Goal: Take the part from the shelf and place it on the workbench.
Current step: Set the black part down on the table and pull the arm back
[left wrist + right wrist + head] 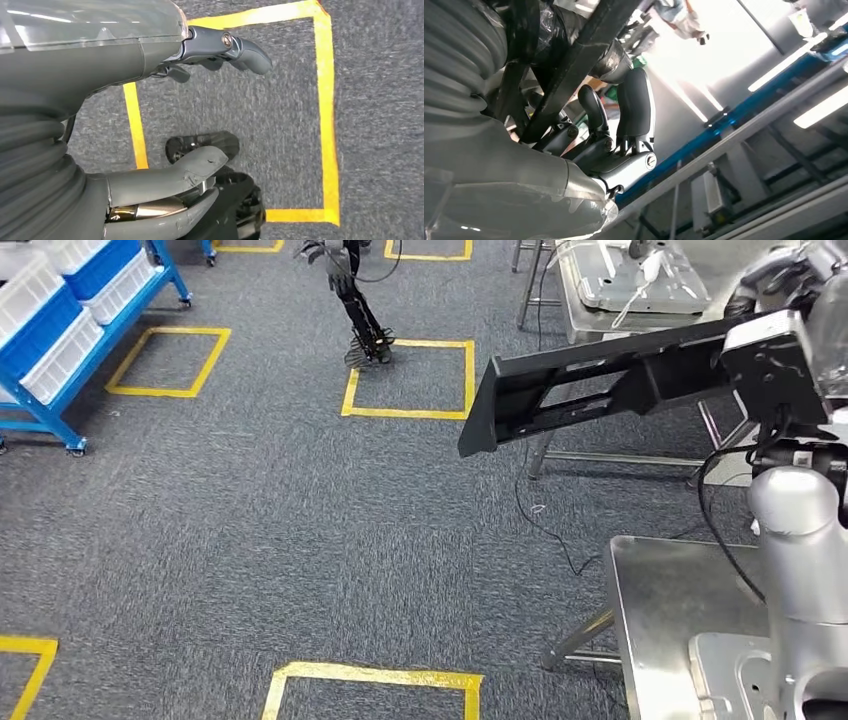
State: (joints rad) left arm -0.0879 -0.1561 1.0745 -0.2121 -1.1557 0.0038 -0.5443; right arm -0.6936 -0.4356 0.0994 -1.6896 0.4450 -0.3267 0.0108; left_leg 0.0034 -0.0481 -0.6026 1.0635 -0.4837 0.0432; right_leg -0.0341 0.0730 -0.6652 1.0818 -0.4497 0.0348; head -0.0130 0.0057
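Note:
The part (590,380) is a long black frame with slots, held up in the air at the right of the head view, its free end pointing left over the carpet. My right hand (775,365) grips its near end. In the right wrist view my right hand (619,160) has dark fingers (634,105) curled around a black bar of the part (574,60). The steel workbench (660,590) stands below, at the lower right. My left hand (125,60) hangs over the floor, fingers (240,47) and thumb (200,167) apart, holding nothing.
A blue shelf (60,350) with white bins stands at the far left. A second steel table (590,310) with silver castings is at the back right. Yellow tape squares (410,380) mark the grey carpet. A dark jointed robot leg stands on the floor at the back. Cables (540,510) trail on the floor.

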